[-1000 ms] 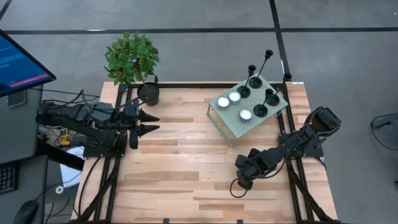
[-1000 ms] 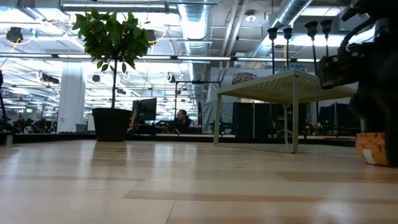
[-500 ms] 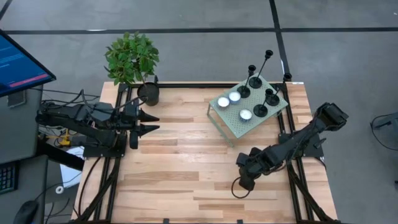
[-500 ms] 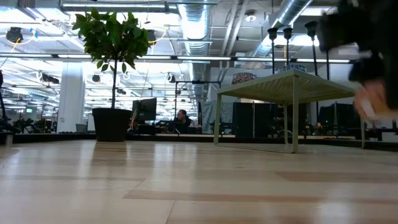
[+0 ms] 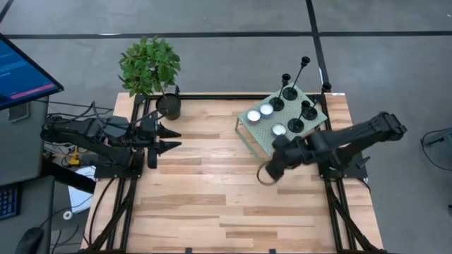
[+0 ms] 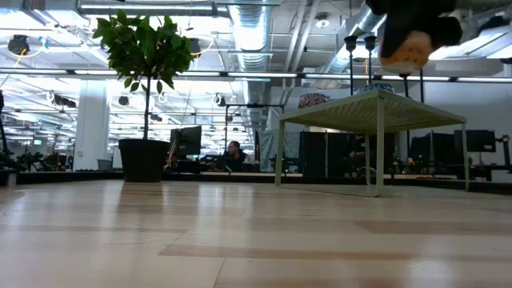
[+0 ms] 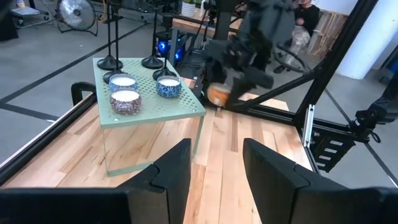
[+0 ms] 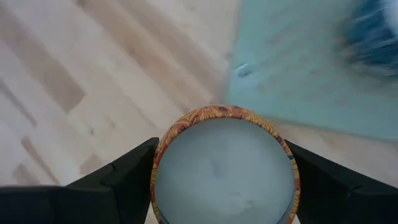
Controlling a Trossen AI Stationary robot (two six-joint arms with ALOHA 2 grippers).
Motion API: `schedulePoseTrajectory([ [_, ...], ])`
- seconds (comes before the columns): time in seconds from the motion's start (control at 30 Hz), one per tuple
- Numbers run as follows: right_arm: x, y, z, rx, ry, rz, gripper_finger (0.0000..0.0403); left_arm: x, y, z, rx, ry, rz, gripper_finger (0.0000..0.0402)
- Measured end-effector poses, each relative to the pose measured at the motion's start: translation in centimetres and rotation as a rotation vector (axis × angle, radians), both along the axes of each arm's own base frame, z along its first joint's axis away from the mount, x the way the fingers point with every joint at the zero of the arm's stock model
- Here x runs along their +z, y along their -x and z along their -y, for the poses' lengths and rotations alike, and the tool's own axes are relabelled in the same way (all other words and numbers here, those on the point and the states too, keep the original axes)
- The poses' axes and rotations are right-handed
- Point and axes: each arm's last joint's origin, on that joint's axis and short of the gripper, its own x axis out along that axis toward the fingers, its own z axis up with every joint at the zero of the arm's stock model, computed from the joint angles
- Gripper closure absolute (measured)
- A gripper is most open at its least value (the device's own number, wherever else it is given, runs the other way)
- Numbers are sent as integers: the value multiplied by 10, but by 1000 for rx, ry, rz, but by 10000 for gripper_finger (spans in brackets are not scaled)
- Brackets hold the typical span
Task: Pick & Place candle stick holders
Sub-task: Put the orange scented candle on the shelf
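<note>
Several black candle stick holders (image 5: pixel 289 90) stand by their disc bases on a small green perforated table (image 5: pixel 263 125), beside white round candles (image 5: pixel 266 109). My right gripper (image 5: pixel 268 171) hangs in the air just in front of that table's near edge, shut on a round candle with an orange patterned rim (image 8: pixel 225 168); this candle also shows in the low view (image 6: pixel 406 50) and the left wrist view (image 7: pixel 217 94). My left gripper (image 5: pixel 169 138) waits level at the table's left side, open and holding nothing (image 7: pixel 216 168). My right gripper pinches the round candle by opposite sides of its orange side wall (image 8: pixel 163 149), one finger (image 8: pixel 121 180) on each side. The fingers slant down from above. The candle is lifted clear of the table, its white top facing up toward the wrist.
A potted plant in a black pot (image 5: pixel 168 106) stands at the far left corner of the wooden table (image 5: pixel 212 204). The wood in the middle and near part is bare. A monitor (image 5: pixel 21 70) stands off the table's left side.
My right gripper has risen from the tabletop near the right edge and gone toward the far edge and the green table, rolling a little. The orange-rimmed candle has gone with it, from low by the wood to lifted clear.
</note>
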Motion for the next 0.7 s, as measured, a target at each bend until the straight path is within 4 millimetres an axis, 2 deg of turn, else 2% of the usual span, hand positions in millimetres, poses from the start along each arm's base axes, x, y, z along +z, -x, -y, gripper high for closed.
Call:
schedulePoseTrajectory([
  [0.17, 7, 0, 28, -179, -32, -3, 116, -2, -7, 1, 23, -2, -22, 257],
  [0.3, 8, -3, 45, -292, -58, 9, 116, -6, -21, 4, 44, 2, -63, 257],
  [0.7, -7, -21, 58, -383, -70, -7, 116, -10, -66, 16, 43, -23, -74, 257],
])
